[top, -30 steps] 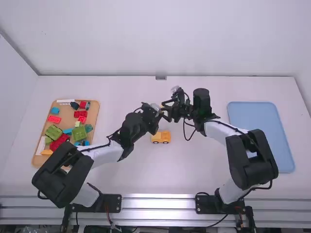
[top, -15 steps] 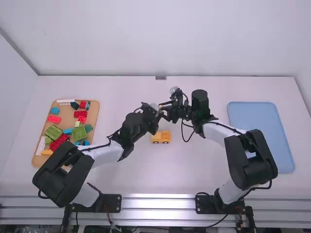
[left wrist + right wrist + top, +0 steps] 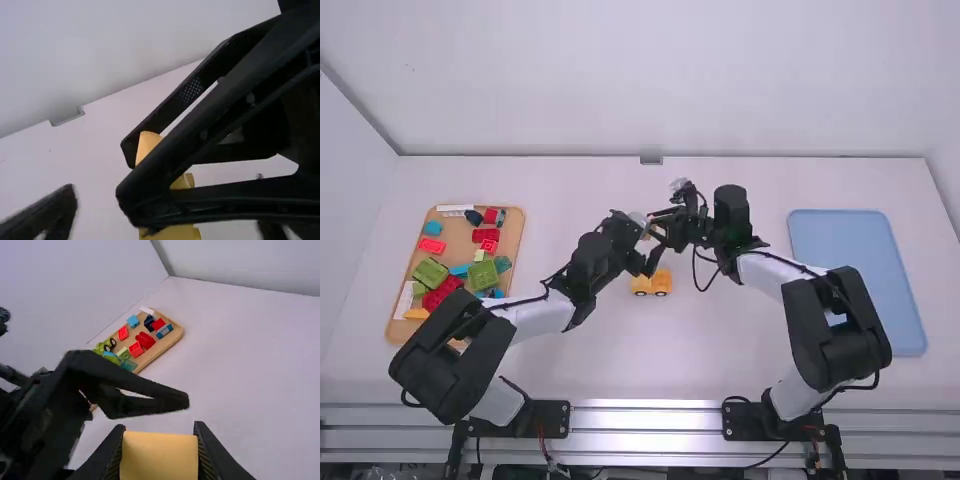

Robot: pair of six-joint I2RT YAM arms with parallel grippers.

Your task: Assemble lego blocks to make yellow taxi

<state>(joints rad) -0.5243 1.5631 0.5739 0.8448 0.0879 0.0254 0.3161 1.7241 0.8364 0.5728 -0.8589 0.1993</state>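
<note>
While your left arm (image 3: 545,315) bends inward, its left tool (image 3: 649,243) spread apart, your right arm (image 3: 770,272) angles toward it, the right tool (image 3: 658,222) gripping a yellow block (image 3: 160,457); the yellow vehicle (image 3: 650,285) sits mid-counter (image 3: 720,345), nearer you.

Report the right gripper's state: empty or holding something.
Holding something: the right wrist view shows a yellow block between the two fingers of the right gripper, one finger against each side.
</note>
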